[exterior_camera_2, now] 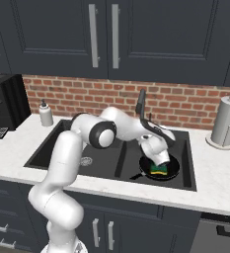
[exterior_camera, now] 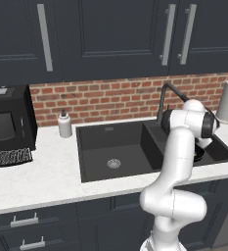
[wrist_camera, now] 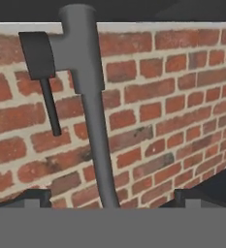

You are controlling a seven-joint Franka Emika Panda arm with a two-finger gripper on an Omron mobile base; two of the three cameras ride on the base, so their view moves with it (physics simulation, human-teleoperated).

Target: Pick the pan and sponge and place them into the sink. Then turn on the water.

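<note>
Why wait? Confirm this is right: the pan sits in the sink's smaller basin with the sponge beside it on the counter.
Not quite. The sponge lies inside the pan, not on the counter, as the right base view shows. The pan does sit in the sink's smaller basin.

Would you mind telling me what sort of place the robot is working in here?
A rendered home kitchen, most likely: a dark matte double-basin sink in a white counter, a red brick backsplash, and dark cabinets overhead.

The dark faucet [wrist_camera: 92, 111] and its side lever [wrist_camera: 44, 77] stand close before the brick wall [wrist_camera: 172, 97].
</note>
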